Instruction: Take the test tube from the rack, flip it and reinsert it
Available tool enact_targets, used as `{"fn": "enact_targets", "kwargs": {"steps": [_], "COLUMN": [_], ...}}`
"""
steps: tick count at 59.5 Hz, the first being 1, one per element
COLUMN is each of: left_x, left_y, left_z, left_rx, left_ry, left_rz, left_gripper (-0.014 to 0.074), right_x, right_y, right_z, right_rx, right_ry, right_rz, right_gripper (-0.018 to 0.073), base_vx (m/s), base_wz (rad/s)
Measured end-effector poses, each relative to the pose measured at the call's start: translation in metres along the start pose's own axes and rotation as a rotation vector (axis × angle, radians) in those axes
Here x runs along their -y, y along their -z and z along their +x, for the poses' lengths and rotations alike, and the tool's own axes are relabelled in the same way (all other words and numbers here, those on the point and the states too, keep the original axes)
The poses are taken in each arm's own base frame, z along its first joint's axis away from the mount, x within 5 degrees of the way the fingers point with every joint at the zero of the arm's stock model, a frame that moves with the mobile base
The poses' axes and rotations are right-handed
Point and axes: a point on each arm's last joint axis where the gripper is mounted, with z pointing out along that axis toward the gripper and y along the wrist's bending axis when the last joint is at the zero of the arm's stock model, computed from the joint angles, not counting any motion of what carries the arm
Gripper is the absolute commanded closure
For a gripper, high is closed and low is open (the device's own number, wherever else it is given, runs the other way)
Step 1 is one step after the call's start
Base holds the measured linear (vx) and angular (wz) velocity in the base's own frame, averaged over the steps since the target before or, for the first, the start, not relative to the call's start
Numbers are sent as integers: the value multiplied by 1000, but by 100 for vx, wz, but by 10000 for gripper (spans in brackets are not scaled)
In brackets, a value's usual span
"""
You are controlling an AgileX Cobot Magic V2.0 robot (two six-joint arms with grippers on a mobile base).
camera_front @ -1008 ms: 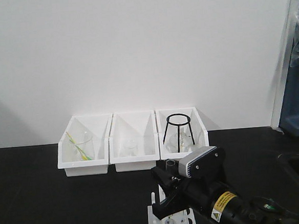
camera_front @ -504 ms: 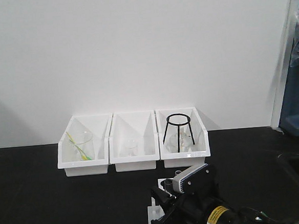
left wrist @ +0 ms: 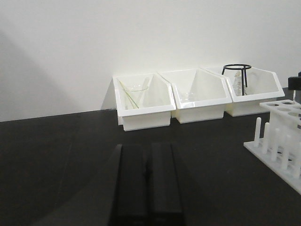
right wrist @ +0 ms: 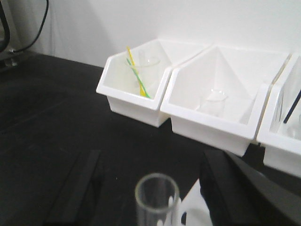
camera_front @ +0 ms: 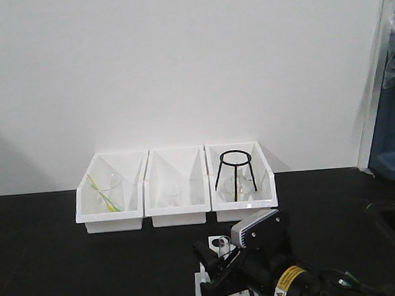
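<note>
Low in the frame, the right gripper (right wrist: 150,188) stands spread around the upright test tube (right wrist: 156,197) above the rack (left wrist: 281,136); the left gripper (left wrist: 146,181) is closed.

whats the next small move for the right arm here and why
Probably move the right gripper clear of the test tube. In the right wrist view its open mouth stands upright between the spread fingers, above the rack; whether they still touch it is unclear.
</note>
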Motion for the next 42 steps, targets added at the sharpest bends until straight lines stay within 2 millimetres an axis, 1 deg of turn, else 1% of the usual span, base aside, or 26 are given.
{"fn": "enact_targets", "kwargs": {"steps": [4, 8, 11, 13, 14, 16, 17, 20, 23, 27, 32, 35, 42], "left_x": [0, 0, 0, 0, 0, 0, 0, 0, 0, 0, 0, 0, 0], "left_y": [0, 0, 0, 0, 0, 0, 0, 0, 0, 0, 0, 0, 0], "left_z": [0, 0, 0, 0, 0, 0, 0, 0, 0, 0, 0, 0, 0], "left_rx": [0, 0, 0, 0, 0, 0, 0, 0, 0, 0, 0, 0, 0], "left_ry": [0, 0, 0, 0, 0, 0, 0, 0, 0, 0, 0, 0, 0], "left_rz": [0, 0, 0, 0, 0, 0, 0, 0, 0, 0, 0, 0, 0], "left_gripper": [602, 602, 602, 602, 602, 602, 602, 602, 602, 602, 602, 602, 602], "right_x": [-1, -2, -4, -4, -5, -6, -6, -8, -10, -14, -18, -20, -24], "right_y": [7, 16, 27, 34, 39, 46, 52, 67, 86, 113, 142, 161, 195], "right_z": [-18, -38, -58, -68, -75, -84, -91, -105, -119, -125, -119, -110, -86], "right_rx": [42, 79, 106, 117, 124, 125, 139, 144, 169, 192, 193, 177, 129], "right_ry": [5, -6, -18, -27, -31, -37, -39, -45, -48, -46, -47, -48, -49], "right_rz": [2, 5, 11, 15, 18, 25, 27, 38, 46, 50, 57, 64, 82], "right_gripper": [67, 168, 277, 372, 433, 517, 578, 576, 575, 573, 573, 573, 571], "base_vx": [0, 0, 0, 0, 0, 0, 0, 0, 0, 0, 0, 0, 0], "base_wz": [0, 0, 0, 0, 0, 0, 0, 0, 0, 0, 0, 0, 0]}}
